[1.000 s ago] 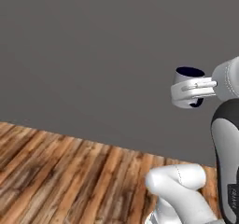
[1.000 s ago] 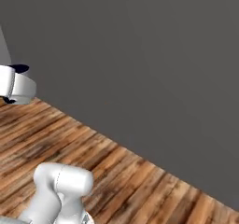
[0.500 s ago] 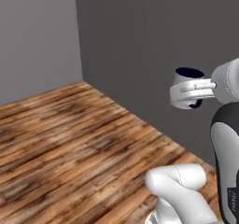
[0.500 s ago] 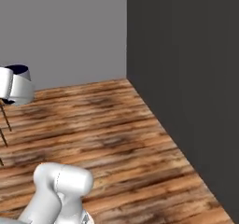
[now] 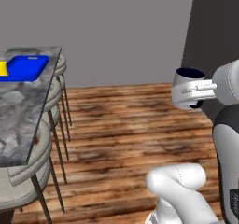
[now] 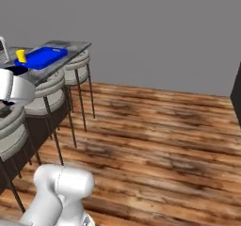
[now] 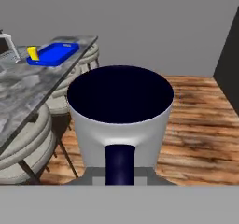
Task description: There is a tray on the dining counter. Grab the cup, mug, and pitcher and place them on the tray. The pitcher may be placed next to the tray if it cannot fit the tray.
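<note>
— What is the gripper (image 5: 205, 87) doing?
— It is pinched tight on the mug (image 7: 120, 117). The mug is up in the air, standing straight, right in front of the gripper.
— Where is the tray (image 7: 53, 53)?
— Far ahead and to the left of the gripper, on the dining counter (image 7: 28, 87).
— And the cup (image 7: 32, 53)?
— It is yellow and stands on the tray's left end. Round stools (image 6: 45, 96) sit under the counter.
</note>
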Controlling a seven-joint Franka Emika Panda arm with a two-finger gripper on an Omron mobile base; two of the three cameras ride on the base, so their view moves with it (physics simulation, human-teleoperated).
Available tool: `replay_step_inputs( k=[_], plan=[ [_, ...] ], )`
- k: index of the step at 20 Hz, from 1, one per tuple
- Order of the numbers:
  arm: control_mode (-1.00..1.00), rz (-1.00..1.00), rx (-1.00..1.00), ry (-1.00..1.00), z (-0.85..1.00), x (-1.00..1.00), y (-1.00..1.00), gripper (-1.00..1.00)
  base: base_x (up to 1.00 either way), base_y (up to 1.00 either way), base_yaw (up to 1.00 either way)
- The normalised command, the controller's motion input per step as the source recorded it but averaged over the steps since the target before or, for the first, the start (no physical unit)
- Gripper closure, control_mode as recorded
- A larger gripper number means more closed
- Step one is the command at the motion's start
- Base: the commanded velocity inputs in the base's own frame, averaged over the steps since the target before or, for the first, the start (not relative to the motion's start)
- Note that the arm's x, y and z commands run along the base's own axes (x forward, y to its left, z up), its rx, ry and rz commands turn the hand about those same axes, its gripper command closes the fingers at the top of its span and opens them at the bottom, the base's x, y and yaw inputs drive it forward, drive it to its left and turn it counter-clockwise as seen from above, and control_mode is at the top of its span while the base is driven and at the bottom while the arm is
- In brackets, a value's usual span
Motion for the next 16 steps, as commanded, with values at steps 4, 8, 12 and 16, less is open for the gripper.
replay_step_inputs(
  k=[4, 8, 12, 16],
  plan=[
    [1.00, 0.00, 0.00, 0.00, 0.00, 0.00, 0.00, 1.00, 0.81, -0.43, 0.64],
    [1.00, 0.00, 0.00, 0.00, 0.00, 0.00, 0.00, 1.00, 0.92, -0.81, 0.45],
    [1.00, 0.00, 0.00, 0.00, 0.00, 0.00, 0.00, 1.00, 0.72, -0.56, 0.59],
    [1.00, 0.00, 0.00, 0.00, 0.00, 0.00, 0.00, 1.00, 0.63, -0.29, 0.78]
  ],
)
